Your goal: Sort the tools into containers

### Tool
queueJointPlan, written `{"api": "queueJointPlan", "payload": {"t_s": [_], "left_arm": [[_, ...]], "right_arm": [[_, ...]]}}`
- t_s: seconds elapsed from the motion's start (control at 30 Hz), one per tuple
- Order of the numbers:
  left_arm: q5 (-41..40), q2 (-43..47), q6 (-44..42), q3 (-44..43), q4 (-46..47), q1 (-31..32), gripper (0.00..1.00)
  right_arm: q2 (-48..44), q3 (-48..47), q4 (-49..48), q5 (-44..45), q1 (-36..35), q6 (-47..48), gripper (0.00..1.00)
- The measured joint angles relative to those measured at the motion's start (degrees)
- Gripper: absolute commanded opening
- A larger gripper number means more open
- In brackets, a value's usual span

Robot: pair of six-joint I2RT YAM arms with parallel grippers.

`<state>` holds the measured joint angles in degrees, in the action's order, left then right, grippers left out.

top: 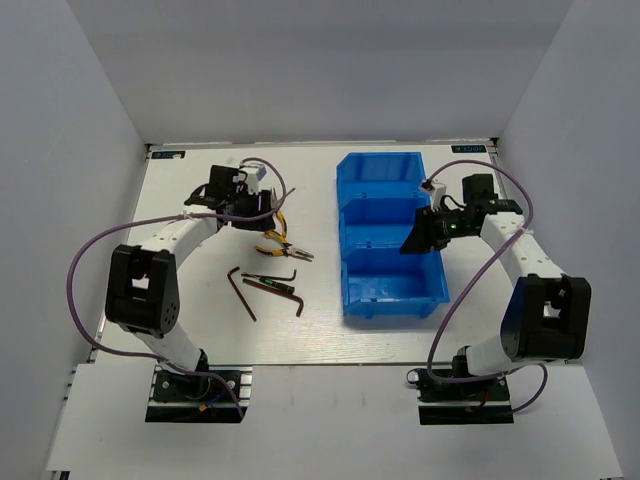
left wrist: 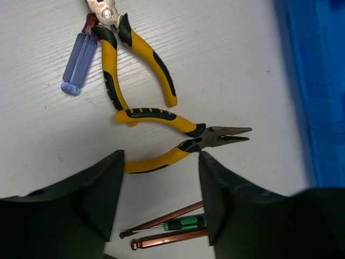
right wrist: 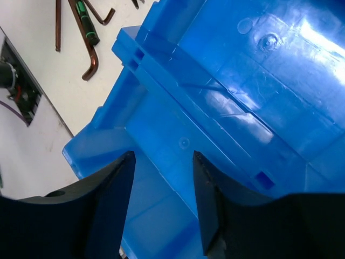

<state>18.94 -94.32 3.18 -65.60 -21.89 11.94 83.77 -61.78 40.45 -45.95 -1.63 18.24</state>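
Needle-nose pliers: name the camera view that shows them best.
The left wrist view. The needle-nose pliers lie close below it, nearly whole, with pointed tips and yellow-black handles sharp. The top external view shows them only as a small yellow shape. The right wrist view shows only their jaw tips.

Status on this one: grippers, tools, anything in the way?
Left gripper open, empty, above needle-nose pliers. Right gripper open, empty, over blue bin; no tool seen inside. Second pliers lie against the first pair's handle.
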Motion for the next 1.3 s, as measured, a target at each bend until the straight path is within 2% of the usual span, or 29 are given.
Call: {"api": "queueJointPlan", "payload": {"t_s": [0.1,0.17,0.43,0.63,0.67,0.87,0.97,1.0,1.07,1.1,1.13,1.23,1.27,1.3], "left_arm": [[-3.8,-3.0,0.4,-0.5,0.1,1.5,0.70],[-6.3,-6.1,0.7,-1.9,0.1,2.4,0.66],[-17.8,-18.6,2.1,-12.5,-0.1,5.6,0.65],[-23.5,-22.8,2.9,-19.4,-2.1,6.5,0.54],[-24.2,-23.4,3.2,-19.8,-2.1,6.5,0.50],[-25.9,-24.8,4.3,-18.6,-2.9,6.5,0.48],[-26.4,-24.4,4.7,-17.7,-2.0,6.8,0.43],[-26.5,-24.3,4.7,-17.4,-1.9,7.0,0.31],[-26.8,-24.2,5.0,-17.4,-1.8,7.1,0.16],[-26.9,-24.2,4.8,-17.3,-1.8,7.2,0.04],[-27.2,-24.2,4.7,-17.3,-1.8,7.4,0.00],[-27.5,-24.2,4.5,-17.8,-2.4,7.8,0.00],[-27.4,-24.2,4.6,-18.3,-3.0,7.9,0.00],[-27.4,-24.3,4.5,-19.1,-4.1,8.0,0.00]], "right_arm": [[-0.1,0.0,-0.3,1.0,-1.2,-0.5,0.54],[-0.2,0.0,-0.5,1.5,-1.5,-0.9,0.54],[-1.6,0.2,-1.3,2.4,-1.7,-1.3,0.54],[-3.3,1.8,-1.5,2.5,-1.8,-1.4,0.55],[-3.3,1.8,-1.6,2.6,-1.8,-1.5,0.55],[-3.3,1.8,-1.6,3.2,-1.6,-1.6,0.55],[-2.9,1.5,-1.6,3.4,-1.6,-1.6,0.55],[-2.8,1.4,-1.5,3.4,-1.6,-1.6,0.55],[-2.5,1.3,-1.5,3.4,-1.6,-1.6,0.55],[-2.3,1.1,-1.5,3.4,-1.6,-1.6,0.55],[-2.2,0.9,-1.5,3.4,-1.6,-1.6,0.55],[-2.1,0.2,-1.2,3.4,-1.6,-1.2,0.44],[-2.1,-0.1,-1.1,3.4,-1.6,-0.8,0.36],[-2.1,-0.3,-0.9,3.4,-1.6,-0.3,0.23]]}}
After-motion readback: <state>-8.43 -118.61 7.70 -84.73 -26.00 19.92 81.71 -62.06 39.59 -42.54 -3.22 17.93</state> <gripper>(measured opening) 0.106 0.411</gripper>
